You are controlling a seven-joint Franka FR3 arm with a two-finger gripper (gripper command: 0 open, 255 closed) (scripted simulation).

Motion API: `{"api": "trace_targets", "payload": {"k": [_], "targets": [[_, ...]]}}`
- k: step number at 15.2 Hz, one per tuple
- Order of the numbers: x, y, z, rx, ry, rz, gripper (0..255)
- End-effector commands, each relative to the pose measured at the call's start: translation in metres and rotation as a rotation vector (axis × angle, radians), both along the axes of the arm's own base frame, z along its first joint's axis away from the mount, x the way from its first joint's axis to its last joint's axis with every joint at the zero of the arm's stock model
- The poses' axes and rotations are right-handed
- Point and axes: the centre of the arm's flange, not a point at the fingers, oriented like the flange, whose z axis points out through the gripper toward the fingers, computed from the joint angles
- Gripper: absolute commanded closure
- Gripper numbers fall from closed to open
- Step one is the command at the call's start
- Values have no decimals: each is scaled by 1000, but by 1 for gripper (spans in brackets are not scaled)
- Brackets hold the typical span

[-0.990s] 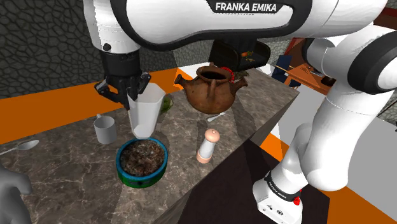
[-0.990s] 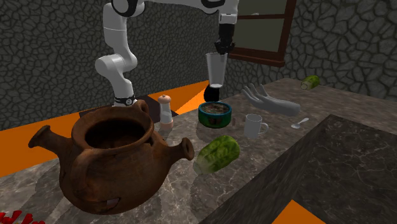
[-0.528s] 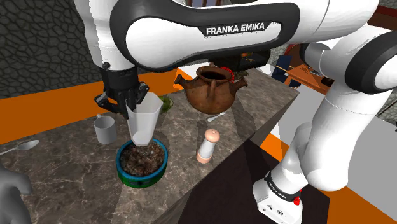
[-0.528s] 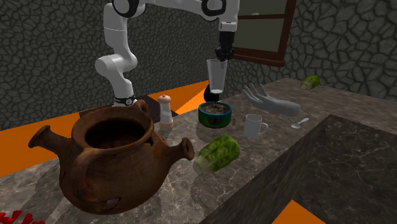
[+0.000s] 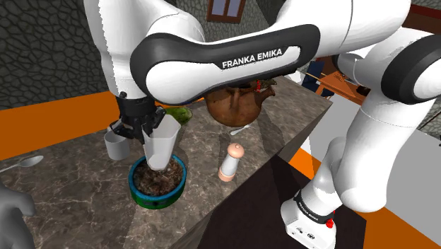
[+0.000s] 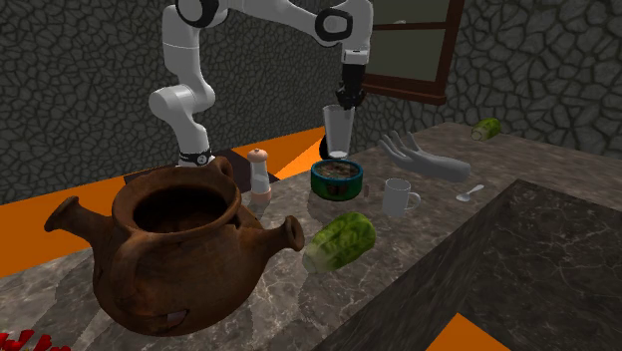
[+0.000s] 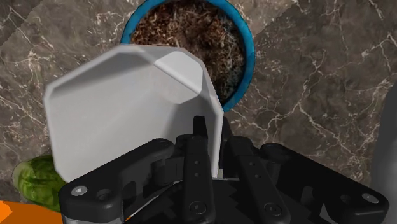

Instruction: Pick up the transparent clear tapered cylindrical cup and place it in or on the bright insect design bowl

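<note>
Near the fingers (image 7: 195,159), a green lettuce (image 7: 35,178) and a grey mug (image 5: 115,148); farther off, a pale shaker (image 5: 231,163), a brown clay pot (image 6: 179,249) and a spoon (image 5: 21,163).

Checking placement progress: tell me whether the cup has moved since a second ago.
Yes: the cup has sunk toward the bowl, its base now near the rim.

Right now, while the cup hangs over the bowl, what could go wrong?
The gripper pinches the cup by one wall at its rim, so it may tilt or slip. The cup's narrow base seems roughly over the middle of the bowl; released there, the tall cup could topple out.
</note>
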Motion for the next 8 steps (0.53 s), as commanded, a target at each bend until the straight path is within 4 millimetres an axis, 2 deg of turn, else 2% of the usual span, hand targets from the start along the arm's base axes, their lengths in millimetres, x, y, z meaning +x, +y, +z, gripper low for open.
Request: {"api": "trace_targets", "payload": {"k": [1,7,8], "targets": [[1,1,-11,1,-1,0,255],[1,1,-44,1,-1,0,255],[1,1,-44,1,-1,0,255]]}}
